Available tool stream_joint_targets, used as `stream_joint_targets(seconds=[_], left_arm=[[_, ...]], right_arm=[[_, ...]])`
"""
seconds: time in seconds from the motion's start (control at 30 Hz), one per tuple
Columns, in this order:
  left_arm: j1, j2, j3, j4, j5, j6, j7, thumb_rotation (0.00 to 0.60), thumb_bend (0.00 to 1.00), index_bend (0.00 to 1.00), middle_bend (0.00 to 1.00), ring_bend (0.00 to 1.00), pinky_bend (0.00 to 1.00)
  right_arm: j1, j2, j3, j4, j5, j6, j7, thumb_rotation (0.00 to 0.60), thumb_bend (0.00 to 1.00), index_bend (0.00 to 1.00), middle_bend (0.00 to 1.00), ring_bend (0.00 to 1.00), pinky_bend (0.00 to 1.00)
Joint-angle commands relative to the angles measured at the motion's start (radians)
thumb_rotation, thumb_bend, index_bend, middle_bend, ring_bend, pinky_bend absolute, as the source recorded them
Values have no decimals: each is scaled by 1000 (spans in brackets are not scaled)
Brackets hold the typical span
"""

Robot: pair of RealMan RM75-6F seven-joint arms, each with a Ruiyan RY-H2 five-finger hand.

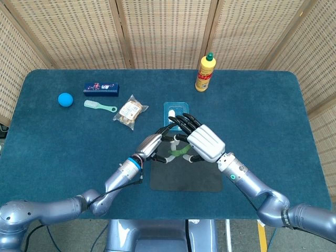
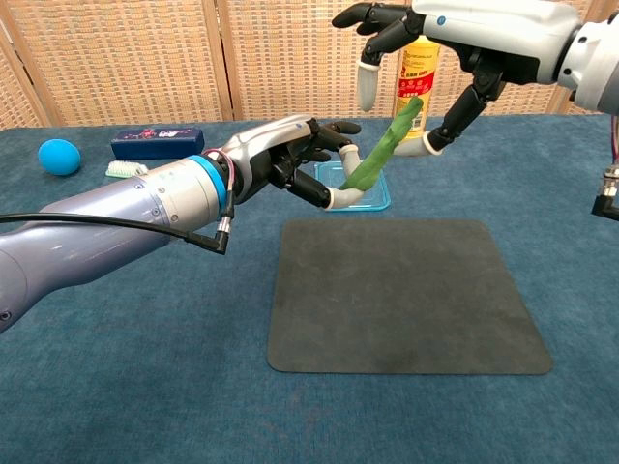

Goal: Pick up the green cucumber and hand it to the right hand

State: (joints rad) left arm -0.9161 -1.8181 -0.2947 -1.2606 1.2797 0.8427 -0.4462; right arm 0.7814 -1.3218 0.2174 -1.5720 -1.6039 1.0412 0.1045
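Observation:
My left hand holds the lower end of the green cucumber, raised above the table and tilted up to the right. In the head view the left hand sits just left of the cucumber, only its fingertips partly covered from above. My right hand hovers over the cucumber's top end with its fingers spread around it, not closed on it. Seen from the head, the right hand lies over the cucumber.
A dark mat lies below the hands. Behind it sit a blue tray and a yellow bottle. At the left are a snack bag, a brush, a blue box and a blue ball.

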Motion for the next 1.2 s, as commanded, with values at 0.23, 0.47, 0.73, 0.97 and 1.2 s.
stream_joint_targets(seconds=[0.23, 0.47, 0.73, 0.97, 1.2], left_arm=[[2, 1, 1, -3, 1, 0, -8, 600, 606, 689, 0, 0, 0], [4, 10, 1, -18, 3, -2, -17, 600, 606, 689, 0, 0, 0], [5, 14, 5, -26, 6, 1, -10, 600, 607, 689, 0, 0, 0], [7, 20, 9, -35, 10, 3, -9, 600, 606, 689, 0, 0, 0], [9, 26, 7, -41, 8, 5, -7, 600, 606, 689, 0, 0, 0]], right_arm=[[7, 0, -14, -10, 8, 3, -31, 600, 380, 523, 0, 0, 0], [14, -2, -26, -7, -1, 13, -55, 600, 384, 538, 4, 0, 0], [18, -7, -29, -4, 7, 22, -66, 600, 412, 551, 7, 0, 0], [19, -6, -31, 5, 9, 34, -97, 600, 429, 551, 7, 0, 0], [20, 2, -34, 6, 7, 40, -121, 600, 434, 551, 8, 0, 0]])
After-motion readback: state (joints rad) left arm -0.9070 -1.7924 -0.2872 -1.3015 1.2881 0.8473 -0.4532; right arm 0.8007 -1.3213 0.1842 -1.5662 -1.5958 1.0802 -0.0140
